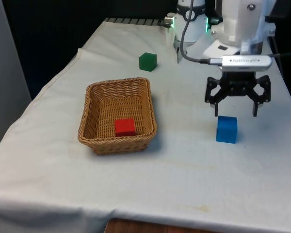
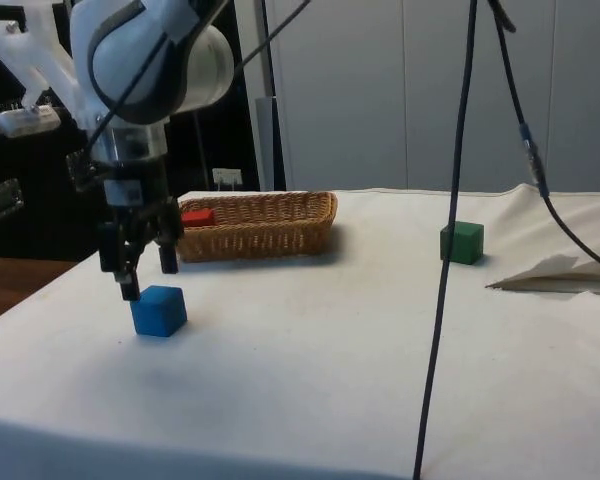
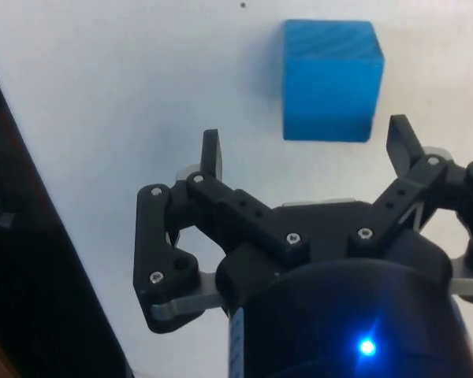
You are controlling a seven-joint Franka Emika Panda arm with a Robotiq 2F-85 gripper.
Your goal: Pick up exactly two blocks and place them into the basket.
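Hovering: claw (image 1: pixel 236 114), fingers apart, holding nothing, just above blue block (image 1: pixel 226 129) on table (image 1: pixel 184 165). Red block (image 1: pixel 124 127) inside wicker basket (image 1: pixel 94 141). Green block (image 1: pixel 147 61) on cloth beyond basket, well apart from claw.

Noted a white cloth (image 1: pixel 194 174) spread over the whole table, draped past the edge on the front view's left and creased along that side. Spotted a faint yellowish stain (image 1: pixel 201 208) close to the near edge, and a strip of brown wooden tabletop (image 1: pixel 150 226) bared just under the cloth's near hem. Made out a dark slatted strip (image 1: pixel 133 21) at the far edge. In the side view, picked out a thick black cable (image 2: pixel 450 250) hanging across the scene, a thinner cable (image 2: pixel 540 190) trailing towards a raised fold (image 2: pixel 555 272) of cloth, pale wall panels (image 2: pixel 400 90) behind, and dark cabinets (image 2: pixel 10 200) beyond the table's end.
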